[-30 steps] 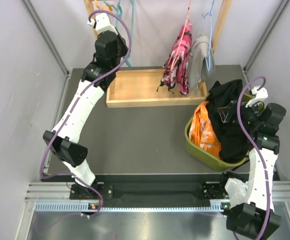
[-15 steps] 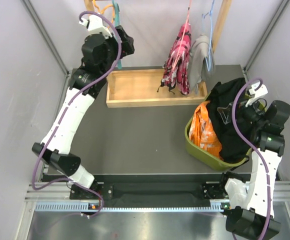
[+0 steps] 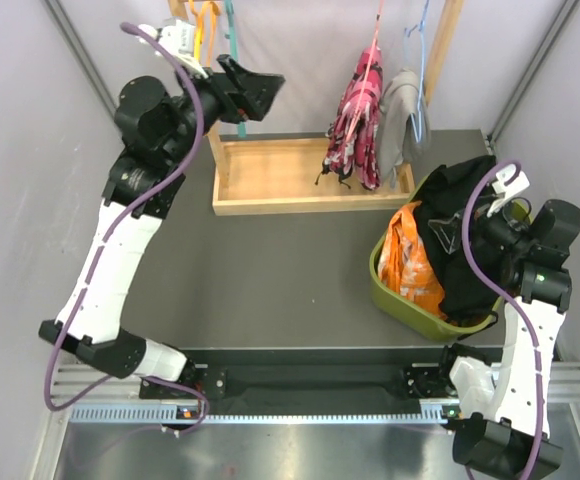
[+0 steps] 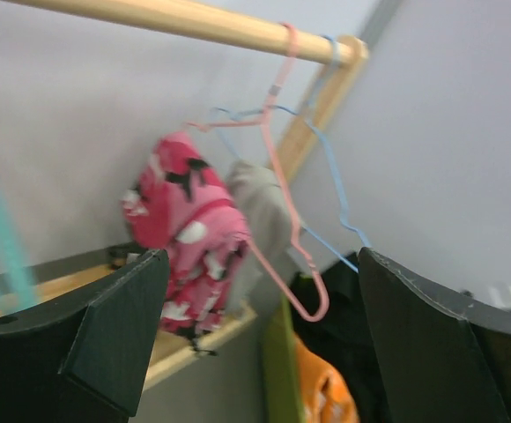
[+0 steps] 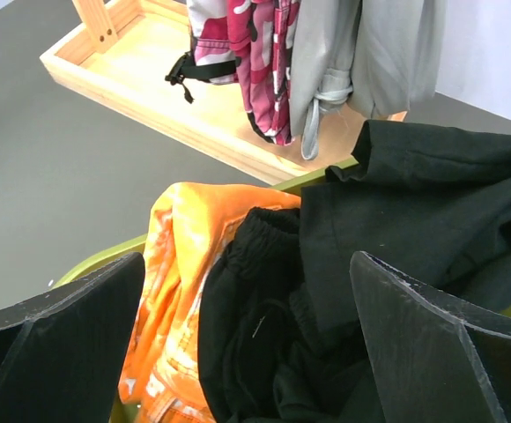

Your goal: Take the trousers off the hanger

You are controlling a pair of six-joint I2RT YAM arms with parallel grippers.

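Pink floral trousers [image 3: 358, 105] [image 4: 189, 238] hang on a pink hanger [image 4: 310, 317] from the wooden rod [image 4: 194, 18]. Right beside them, grey trousers [image 3: 402, 118] [image 4: 260, 207] hang on a blue hanger [image 3: 422, 40]. Orange trousers [image 3: 405, 262] [image 5: 172, 282] and black trousers [image 3: 465, 265] [image 5: 388, 203] lie heaped in the green basket [image 3: 385, 285]. My left gripper [image 3: 255, 92] [image 4: 262, 260] is raised at rail height left of the hanging pairs, open and empty, facing them. Just above the black trousers, my right gripper [image 3: 458, 232] [image 5: 248, 260] stands open and empty.
A wooden tray [image 3: 270, 175] [image 5: 150, 62] lies under the rail at the back. Bare orange [image 3: 205, 25] and teal hangers [image 3: 232, 20] hang at the rail's left end behind my left arm. Grey walls close in on both sides.
My left gripper opened beside the teal hangers, then the arm rose and swung left, its fingers turning to point right along the rail. The right arm has barely moved.
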